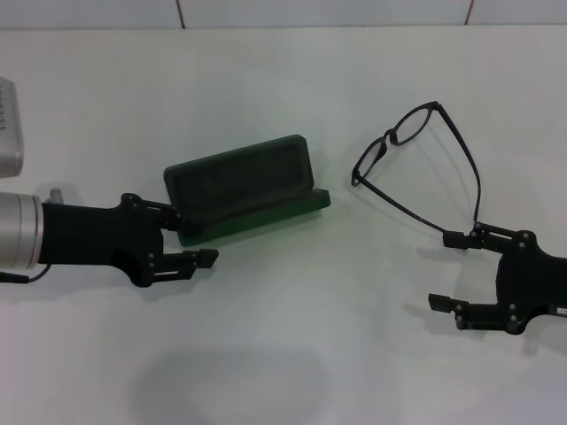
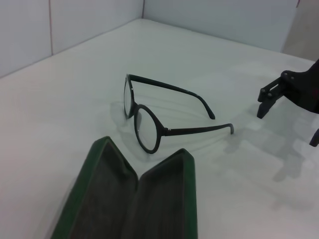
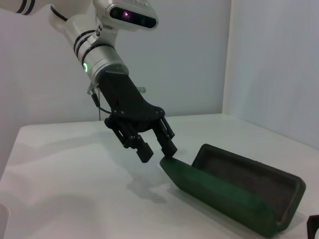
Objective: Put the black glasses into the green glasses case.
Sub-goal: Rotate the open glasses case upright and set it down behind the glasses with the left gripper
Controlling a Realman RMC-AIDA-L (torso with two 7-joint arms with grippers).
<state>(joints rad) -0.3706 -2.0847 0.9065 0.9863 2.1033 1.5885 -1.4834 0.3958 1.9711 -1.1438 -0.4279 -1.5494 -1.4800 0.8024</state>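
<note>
Two arms reach onto a white counter (image 1: 283, 354) in the head view, one from each lower side of the frame. Left arm: it enters from the left edge and slopes down to the case. Its left pincer (image 1: 197, 237) points toward the frame centre with its fingers partly open, holding nothing. The upper fingertip sits at the near left corner of the green glasses case (image 1: 246, 188); the right wrist view shows that fingertip touching or just above the end of the case's front half (image 3: 219, 191). The case lies open at centre left of the head view, one half standing up behind, the other tilted up in front. The left wrist view shows its dark lining (image 2: 129, 204).

Right arm: it enters from the lower right corner. Its right pincer (image 1: 450, 271) points toward the frame centre, fingers wide apart and empty. The upper fingertip lies just beside the tip of one temple arm of the black glasses (image 1: 416, 168). The glasses rest unfolded on the counter at upper right of centre, lenses farther up the frame, temples trailing toward the right pincer, well apart from the case.
</note>
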